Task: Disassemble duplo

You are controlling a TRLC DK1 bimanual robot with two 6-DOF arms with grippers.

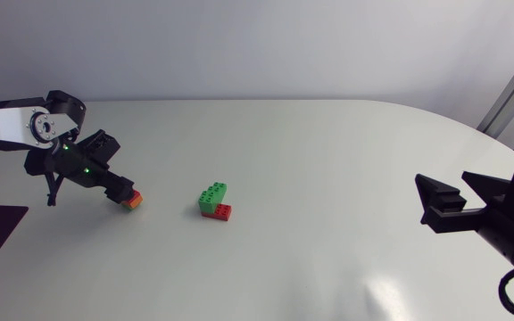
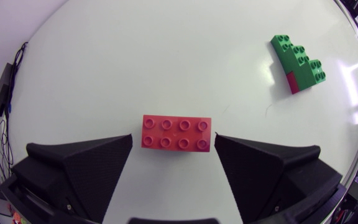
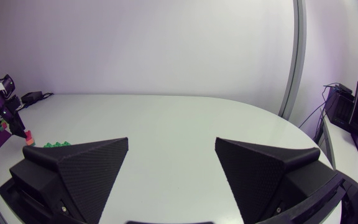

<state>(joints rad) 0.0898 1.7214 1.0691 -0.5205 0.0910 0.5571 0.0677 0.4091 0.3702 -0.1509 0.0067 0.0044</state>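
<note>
A red brick (image 2: 176,132), eight studs up in two rows of four, sits on top of a small stack, with orange and green below it, between the fingers of the left claw (image 2: 173,142). Its long axis runs straight across the gap from one finger to the other. The claw stands open, only a little wider than the brick. A sliver of white shows at one end of the brick, and at the other end contact cannot be judged. From overhead, this pair sits at the surface's left side, where the left arm (image 1: 16,127) comes in.

To the right of it, near the middle of the surface and well apart from the red-topped stack, stands the green-and-red stack (image 1: 214,201). Its bright green pieces are stepped like a short staircase, studs upward, and joined to a red piece at the lower end. In the left wrist view the stack lies ahead of the claw and off to one side, its long side angled away from the claw.

The right claw (image 3: 172,143) hangs with its fingers spread wide at the surface's right side, far from both, with nothing between its fingers.
</note>
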